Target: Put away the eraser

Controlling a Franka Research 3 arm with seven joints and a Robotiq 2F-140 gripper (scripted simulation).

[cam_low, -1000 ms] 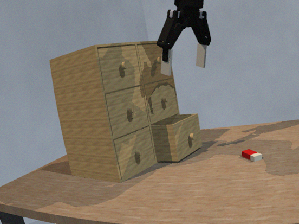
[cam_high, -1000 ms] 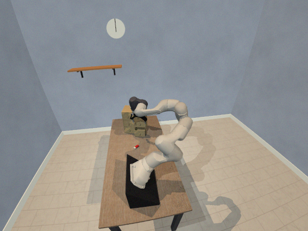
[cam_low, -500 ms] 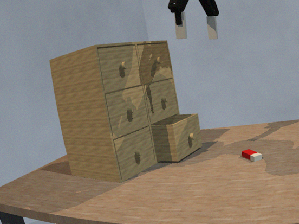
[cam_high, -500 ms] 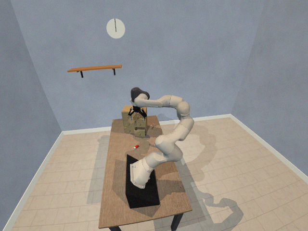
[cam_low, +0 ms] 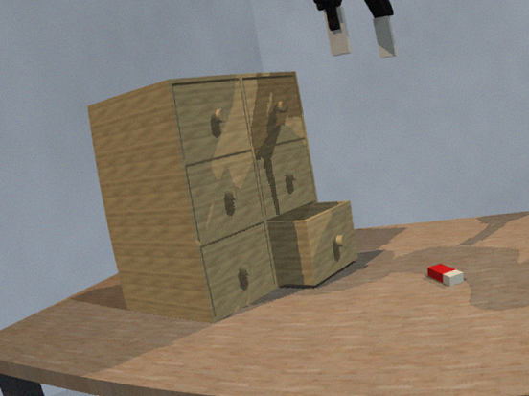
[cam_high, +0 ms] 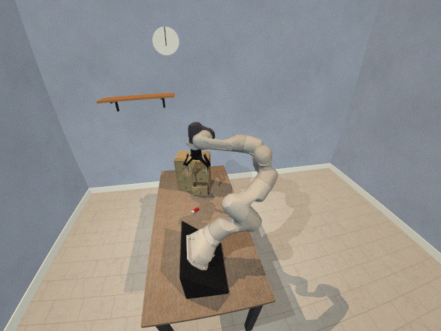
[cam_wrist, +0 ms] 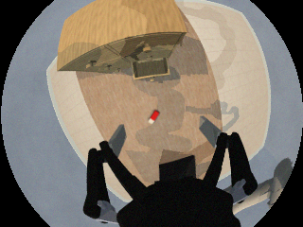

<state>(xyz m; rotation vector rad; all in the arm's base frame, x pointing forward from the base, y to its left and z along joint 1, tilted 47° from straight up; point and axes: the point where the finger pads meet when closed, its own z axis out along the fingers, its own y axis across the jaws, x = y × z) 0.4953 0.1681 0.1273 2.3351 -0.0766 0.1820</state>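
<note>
A red and white eraser (cam_high: 195, 210) (cam_low: 445, 274) (cam_wrist: 153, 116) lies flat on the table, in front of the small wooden chest (cam_high: 182, 156) (cam_low: 144, 191) (cam_wrist: 123, 26). The chest stands upright with six drawers in two columns. Its bottom right drawer (cam_high: 200, 192) (cam_low: 321, 253) (cam_wrist: 142, 78) is pulled partly out and looks level; I cannot make out anything inside it. The other five drawers look pushed in, their contents hidden. My gripper (cam_high: 198, 169) (cam_low: 365, 53) (cam_wrist: 163, 127) is open and empty, pointing down. It hangs in front of the chest, above the height of its top, touching nothing.
The table (cam_high: 167, 209) (cam_low: 273, 344) (cam_wrist: 104, 101) carries the chest at its far end and the arm's black base block (cam_high: 204, 281) at its near end. The eraser lies between them. A wall shelf (cam_high: 137, 97) and a clock (cam_high: 165, 41) are on the back wall.
</note>
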